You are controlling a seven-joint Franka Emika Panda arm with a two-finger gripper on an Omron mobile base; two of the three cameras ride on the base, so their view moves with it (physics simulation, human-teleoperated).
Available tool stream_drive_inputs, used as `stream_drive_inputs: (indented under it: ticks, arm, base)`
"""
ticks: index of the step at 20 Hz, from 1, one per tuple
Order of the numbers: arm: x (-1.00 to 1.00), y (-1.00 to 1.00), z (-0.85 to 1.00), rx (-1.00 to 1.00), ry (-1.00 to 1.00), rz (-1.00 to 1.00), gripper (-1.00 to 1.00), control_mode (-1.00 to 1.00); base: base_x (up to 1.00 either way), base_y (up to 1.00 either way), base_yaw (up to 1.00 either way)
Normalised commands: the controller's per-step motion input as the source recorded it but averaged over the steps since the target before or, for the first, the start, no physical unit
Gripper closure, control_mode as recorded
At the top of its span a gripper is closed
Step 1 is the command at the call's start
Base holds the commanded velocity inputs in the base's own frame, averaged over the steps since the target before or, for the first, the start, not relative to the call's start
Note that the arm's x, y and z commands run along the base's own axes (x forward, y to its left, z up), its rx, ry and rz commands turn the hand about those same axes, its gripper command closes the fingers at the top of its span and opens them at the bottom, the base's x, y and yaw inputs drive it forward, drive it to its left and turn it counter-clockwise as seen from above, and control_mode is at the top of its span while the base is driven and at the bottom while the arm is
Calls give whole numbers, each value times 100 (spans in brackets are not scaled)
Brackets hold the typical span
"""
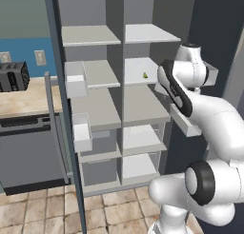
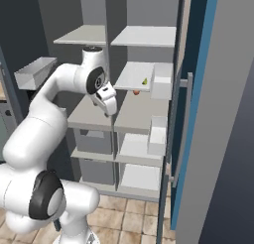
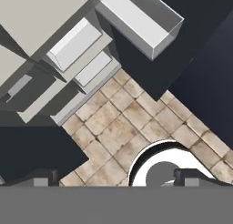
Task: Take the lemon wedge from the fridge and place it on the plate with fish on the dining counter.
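Nearest the lens, lower right of the left base view: white arm segments with dark joints, rising in front of the open fridge (image 1: 114,100). Tool (image 3: 113,178) seen in the hand view as two dark finger tips at the bottom edge, set wide apart, nothing between them; aimed down at the tan tiled floor (image 3: 123,123). In the right base view, hand end of the arm at centre left of frame, just before the middle shelf (image 2: 136,111), pointing downward.

Fridge doors swung open to both sides; light grey shelves in two columns, split by a central divider. Lemon wedge (image 1: 145,75) a tiny yellow-green speck on the right-hand shelf, second level from the top, upper centre of frame; same wedge (image 2: 144,81) upper centre right in the right base view, near a white door bin (image 2: 161,82). Wedge well apart from the tool, untouched. Small reddish item (image 2: 136,92) just below that shelf's front edge, identity not clear.

Left edge of the left base view: toaster (image 1: 13,76) on a beige bench (image 1: 28,97), dark dishwasher front (image 1: 31,152) beneath.
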Motion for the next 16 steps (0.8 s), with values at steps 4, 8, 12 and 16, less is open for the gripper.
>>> stream_drive_inputs:
  ticks: [4, 8, 12, 16]
  arm:
    - [-2, 0, -24, 0, -25, 14, -100, -100]
    - [0, 0, -5, 0, -11, 1, -100, -100]
    - [0, 0, -2, 0, -5, 0, -100, -100]
    - [16, 0, -4, 0, -4, 0, -100, -100]
  base:
    - [0, 0, 0]
    - [0, 0, 0]
    - [0, 0, 0]
    - [0, 0, 0]
